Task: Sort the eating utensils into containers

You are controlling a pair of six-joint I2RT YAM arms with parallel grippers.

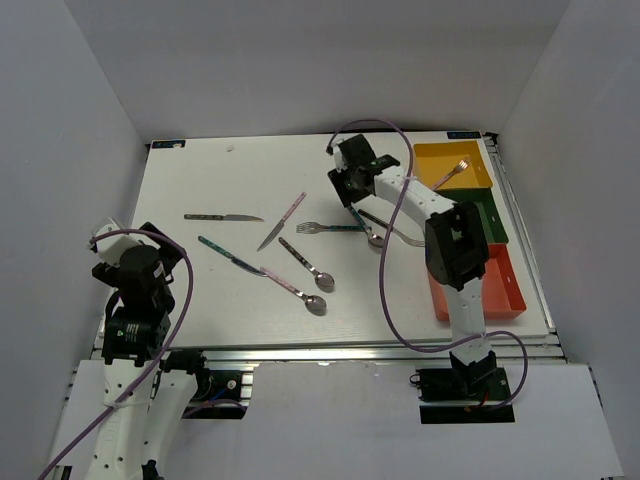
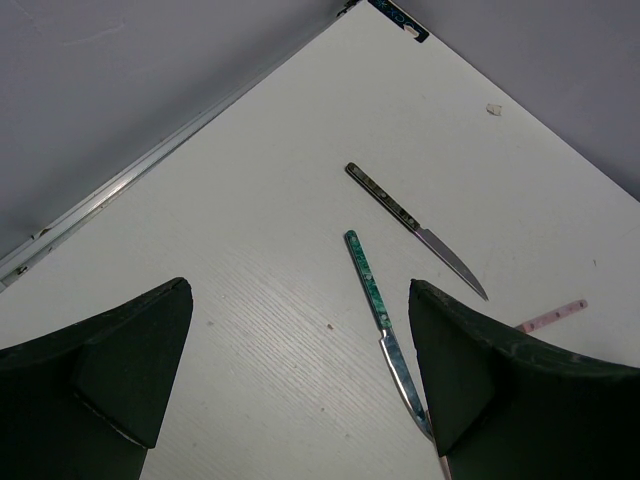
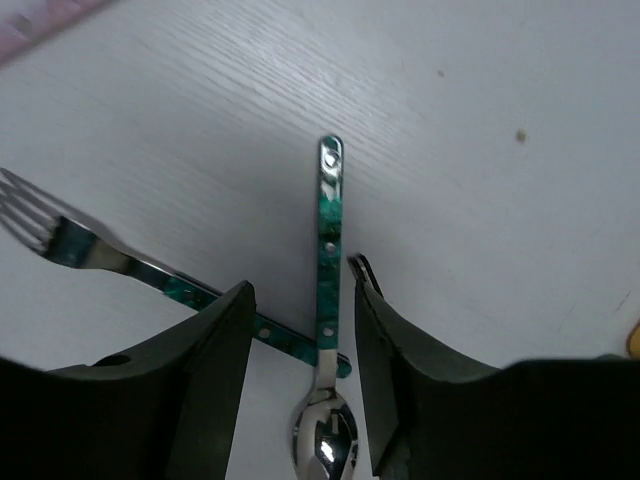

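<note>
The right gripper (image 3: 302, 285), jaws apart above the teal spoon (image 3: 327, 250) low in the frame, might pinch the crossing fork (image 3: 110, 262) too.

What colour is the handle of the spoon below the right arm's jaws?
Mottled teal green on the spoon, clearest in the right wrist view.

The left arm (image 1: 135, 290) and right arm (image 1: 455, 250) wear smooth white shells between chunky black joint housings. A lilac cable (image 1: 384, 270) loops loosely off each one. The left gripper (image 2: 300, 300) and right gripper (image 3: 302, 285) end in dark, blunt, wedge-shaped fingers.
</note>
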